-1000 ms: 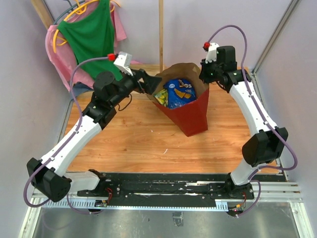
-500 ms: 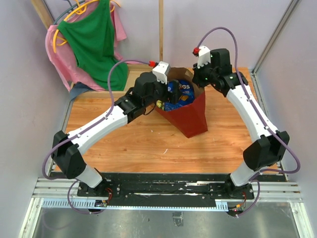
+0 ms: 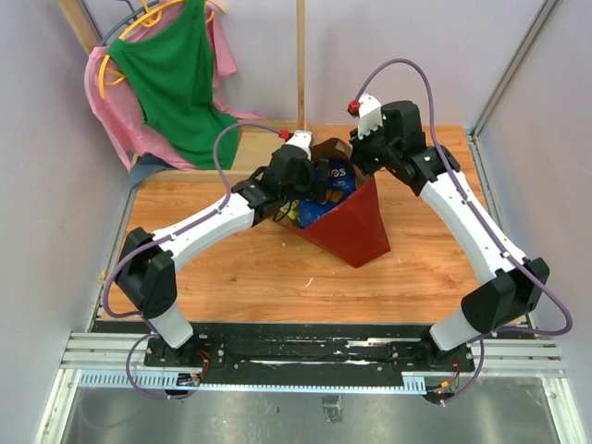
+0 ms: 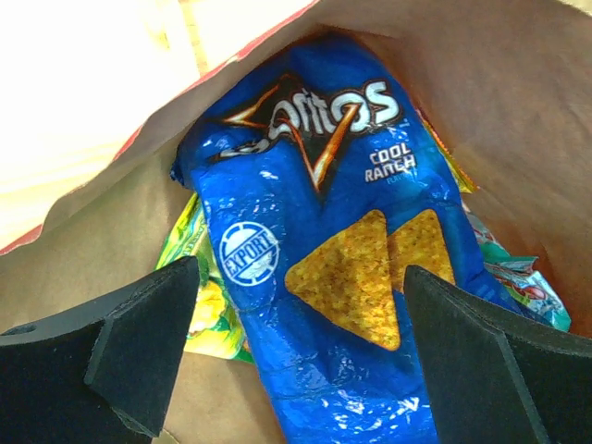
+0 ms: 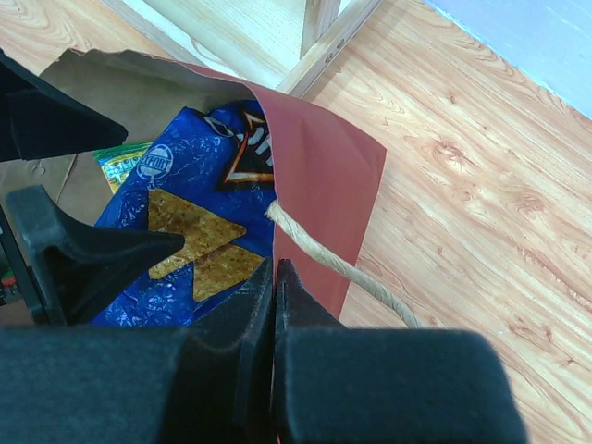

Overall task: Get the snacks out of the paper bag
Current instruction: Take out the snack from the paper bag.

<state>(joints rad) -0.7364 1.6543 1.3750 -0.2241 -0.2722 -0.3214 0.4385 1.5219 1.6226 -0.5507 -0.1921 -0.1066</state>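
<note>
Wooden tabletop [image 3: 231,268], dark red paper bag [image 3: 356,227] standing toward the back, blue Doritos Cool Ranch bag [image 4: 324,231] on top inside it, over a yellow-green packet [image 4: 199,287]. Doritos bag looks light, puffy and slippery, and the chips would crush, so I'd pinch a flat seam or side edge, not the belly. My left gripper [image 4: 296,370] is spread wide inside the bag mouth, fingers either side of the Doritos bag, gripping nothing; right gripper [image 5: 275,277] is clamped on the paper bag's rim beside the cord handle [image 5: 342,268].

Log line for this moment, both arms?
left gripper: open, astride Doritos bag inside paper bag | right gripper: shut on paper bag rim
</note>
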